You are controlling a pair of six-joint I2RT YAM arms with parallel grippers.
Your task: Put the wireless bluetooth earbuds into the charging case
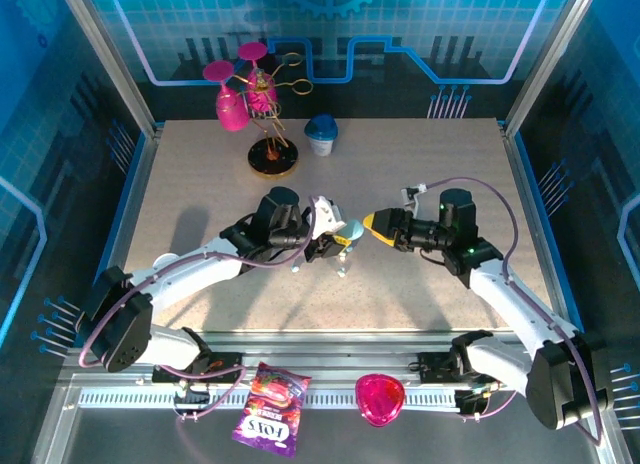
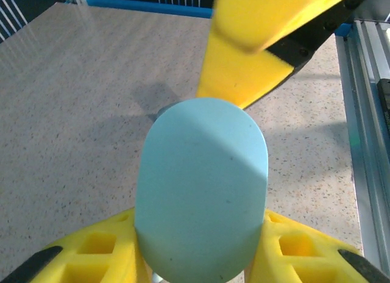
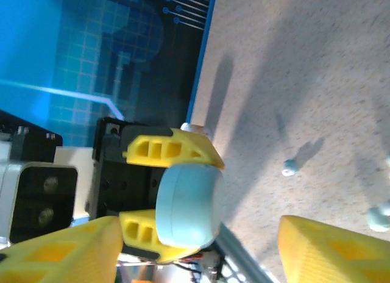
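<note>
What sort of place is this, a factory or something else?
Probably a robot test or demo booth: blue circuit-patterned walls enclose a speckled table, a left arm and a right arm are bolted at its near edge, and a stand of pink cups sits at the back.

One charging case (image 3: 186, 204) is counted, and two earbuds are seen loose on the desk (image 1: 200, 184) from the right wrist: a first earbud (image 3: 289, 167) and a second earbud (image 3: 379, 217). At the far side one white cup (image 1: 321, 135) with a blue lid and one wire stand (image 1: 272, 156) are counted, with two pink glasses (image 1: 232, 106) on it. Two robot arms (image 1: 200, 269) are counted, and one purple packet (image 1: 268, 412) and one pink heart-shaped dish (image 1: 380, 399) are found by the near rail.
</note>
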